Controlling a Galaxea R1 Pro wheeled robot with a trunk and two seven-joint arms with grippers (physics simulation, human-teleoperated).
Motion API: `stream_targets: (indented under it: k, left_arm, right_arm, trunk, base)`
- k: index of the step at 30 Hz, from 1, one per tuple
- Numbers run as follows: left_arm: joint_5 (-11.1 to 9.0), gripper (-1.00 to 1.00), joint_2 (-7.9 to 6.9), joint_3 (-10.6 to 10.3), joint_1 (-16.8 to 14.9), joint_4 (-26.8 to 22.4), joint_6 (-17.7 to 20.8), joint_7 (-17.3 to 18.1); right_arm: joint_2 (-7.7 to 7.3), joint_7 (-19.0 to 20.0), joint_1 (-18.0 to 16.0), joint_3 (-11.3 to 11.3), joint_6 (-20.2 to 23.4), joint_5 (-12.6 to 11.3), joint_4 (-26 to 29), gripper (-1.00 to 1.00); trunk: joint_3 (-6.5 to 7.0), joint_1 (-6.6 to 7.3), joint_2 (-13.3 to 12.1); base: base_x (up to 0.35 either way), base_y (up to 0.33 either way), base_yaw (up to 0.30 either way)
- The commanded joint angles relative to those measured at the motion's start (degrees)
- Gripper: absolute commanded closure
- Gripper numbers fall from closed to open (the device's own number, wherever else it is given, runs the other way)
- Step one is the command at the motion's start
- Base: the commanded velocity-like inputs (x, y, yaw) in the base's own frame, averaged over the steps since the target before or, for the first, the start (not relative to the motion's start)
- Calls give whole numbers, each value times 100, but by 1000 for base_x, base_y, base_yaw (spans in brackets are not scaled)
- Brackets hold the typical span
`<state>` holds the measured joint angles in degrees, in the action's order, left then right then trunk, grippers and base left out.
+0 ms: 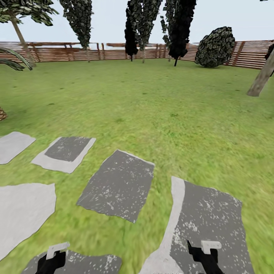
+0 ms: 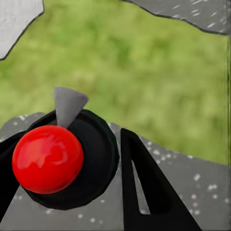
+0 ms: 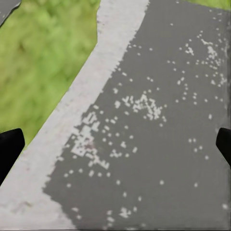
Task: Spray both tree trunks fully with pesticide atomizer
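Note:
The pesticide atomizer (image 2: 62,159) has a black round body, a glossy red ball top and a grey cone nozzle. It sits between the black fingers (image 2: 144,192) of my left gripper (image 2: 65,144), which is shut on it, held over a grey paving slab. In the head view my left gripper (image 1: 53,260) is at the bottom left and my right gripper (image 1: 201,255) at the bottom right. My right gripper (image 3: 115,149) is open and holds nothing, above a speckled slab. A thick pale grey-brown tree trunk (image 1: 262,78) leans at the far right of the garden lawn (image 1: 152,106).
Several grey stone slabs (image 1: 120,184) lie in the grass ahead. A brown slat fence (image 1: 61,53) rings the lawn, with dark tall trees (image 1: 139,26), a round bush (image 1: 215,47) and a palm (image 1: 21,36) along it. A scaled palm base (image 1: 2,113) shows at the left edge.

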<state>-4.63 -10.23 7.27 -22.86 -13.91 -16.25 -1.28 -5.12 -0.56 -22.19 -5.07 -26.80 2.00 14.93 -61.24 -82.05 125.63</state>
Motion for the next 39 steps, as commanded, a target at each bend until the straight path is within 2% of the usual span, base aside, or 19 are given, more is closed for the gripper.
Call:
stream_targets:
  k: [1,16,39]
  left_arm:
    - [-47,100,2,-15,0,2,-18,-26]
    - [-46,100,26,-21,18,-6,-27,-56]
    - [-47,100,16,-15,20,9,-18,-62]
  right_arm:
    - [3,-6,-5,-21,-19,20,-7,-100]
    - [3,-6,-5,-21,-19,22,-7,-100]
    - [3,-6,-5,-21,-19,29,-7,-100]
  trunk:
    - [-4,1,2]
    - [-4,1,2]
    - [-4,1,2]
  base:
    - [0,0,-300]
    - [27,-24,-300]
    - [288,-105,-300]
